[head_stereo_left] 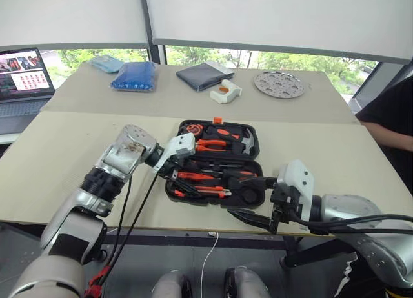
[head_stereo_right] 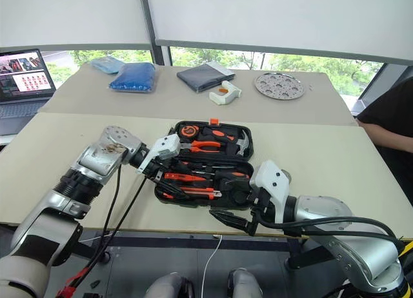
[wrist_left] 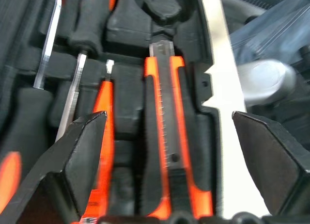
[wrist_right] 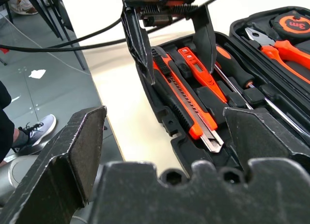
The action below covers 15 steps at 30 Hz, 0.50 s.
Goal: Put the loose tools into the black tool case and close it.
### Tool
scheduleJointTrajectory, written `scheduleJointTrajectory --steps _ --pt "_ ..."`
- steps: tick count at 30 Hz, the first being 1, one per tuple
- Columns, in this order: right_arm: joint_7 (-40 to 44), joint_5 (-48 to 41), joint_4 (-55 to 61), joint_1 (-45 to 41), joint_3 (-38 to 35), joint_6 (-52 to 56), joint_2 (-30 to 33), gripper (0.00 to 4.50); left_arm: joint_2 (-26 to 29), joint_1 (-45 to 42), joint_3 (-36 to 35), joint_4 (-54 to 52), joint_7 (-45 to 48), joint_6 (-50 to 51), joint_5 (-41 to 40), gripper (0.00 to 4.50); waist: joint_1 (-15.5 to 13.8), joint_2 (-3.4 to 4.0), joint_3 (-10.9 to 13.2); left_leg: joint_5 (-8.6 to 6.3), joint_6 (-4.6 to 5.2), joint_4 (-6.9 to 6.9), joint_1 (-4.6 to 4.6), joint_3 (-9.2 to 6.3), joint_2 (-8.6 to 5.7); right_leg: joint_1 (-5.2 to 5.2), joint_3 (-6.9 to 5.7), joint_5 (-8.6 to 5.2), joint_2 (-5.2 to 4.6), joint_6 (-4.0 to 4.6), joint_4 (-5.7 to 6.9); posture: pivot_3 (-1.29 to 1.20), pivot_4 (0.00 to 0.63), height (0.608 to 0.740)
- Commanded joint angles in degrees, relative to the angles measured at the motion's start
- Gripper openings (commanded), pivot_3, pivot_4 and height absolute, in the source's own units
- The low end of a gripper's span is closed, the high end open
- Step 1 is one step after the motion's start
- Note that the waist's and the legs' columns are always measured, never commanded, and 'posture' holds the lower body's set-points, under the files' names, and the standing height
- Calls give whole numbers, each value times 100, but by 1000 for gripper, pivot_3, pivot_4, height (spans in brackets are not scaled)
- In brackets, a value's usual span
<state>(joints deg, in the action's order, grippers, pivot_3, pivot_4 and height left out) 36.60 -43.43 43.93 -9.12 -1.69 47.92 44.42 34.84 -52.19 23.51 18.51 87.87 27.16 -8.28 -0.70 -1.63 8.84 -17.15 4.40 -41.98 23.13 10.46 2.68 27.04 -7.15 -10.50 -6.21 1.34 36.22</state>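
The black tool case lies open near the table's front edge, lid half at the back. In its front half the orange-black utility knife lies in a slot beside the slim red screwdriver. The black-and-orange screwdrivers lie further in. A small dark round roll sits in a recess past the knife's tip. My left gripper hangs open just above the case's left end, its fingers straddling knife and red screwdriver and holding nothing. My right gripper stands open and empty at the case's front right corner.
Pliers, a hammer and a tape measure fill the lid half. On the far table lie blue bags, a dark grey pouch, a white-orange piece and a round metal plate; a laptop stands off the table's left edge. A person sits at the right.
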Motion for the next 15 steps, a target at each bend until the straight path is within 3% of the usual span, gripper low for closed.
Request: scheduleJointTrajectory --steps 1,9,15 --pt "50 35 90 -55 -69 -172 13 4500 221 57 -168 -138 273 -287 -75 2986 4 0 0 0 0 0 0 0 -2 0 0 0 0 0 -1 0 150 718" --pt "42 15 90 -61 -87 -131 17 4500 631 -79 144 -12 463 -744 -225 115 2 0 0 0 0 -1 1 0 -3 0 -1 0 -2 -5 -2 0 150 718" --pt "-13 -3 143 33 -125 -95 25 4500 1071 -276 451 183 463 -1146 -325 42 -2 0 0 0 0 -1 2 -1 -2 0 -1 -1 -2 -4 0 0 150 718"
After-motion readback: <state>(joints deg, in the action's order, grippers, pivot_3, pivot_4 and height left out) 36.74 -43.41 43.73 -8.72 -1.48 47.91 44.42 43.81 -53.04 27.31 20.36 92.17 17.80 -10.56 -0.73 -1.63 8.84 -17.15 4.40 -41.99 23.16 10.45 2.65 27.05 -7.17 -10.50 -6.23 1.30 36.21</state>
